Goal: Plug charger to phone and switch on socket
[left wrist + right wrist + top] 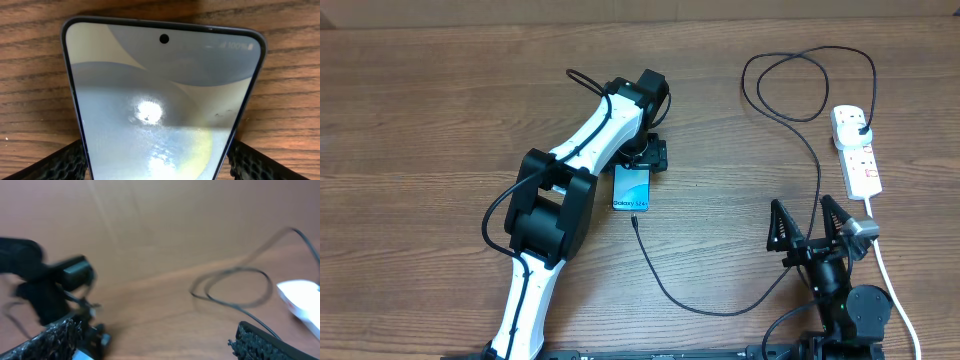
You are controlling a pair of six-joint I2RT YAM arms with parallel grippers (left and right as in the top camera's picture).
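The wooden surface point(420, 120) shows its widest stretch of plain wood left of the left arm point(595, 130) and along the far edge. That arm reaches diagonally from the near edge to mid-surface, elbow bent. Its wrist tips down over the phone point(632, 189) and hides the phone's far end from above.

The right arm point(845, 300) sits folded at the near right, partly cut off by the frame. The right pincer point(807, 225) is spread wide and empty, and its wrist view is blurred.

The charger point(670, 285) loops from the socket point(855, 150) near the right edge, passes under that pincer and reaches the phone's near short edge. Whether its tip is seated is too small to tell.

The left pincer point(159, 165) has its pads point(65, 162) at the phone's long edges. I cannot tell whether they press.
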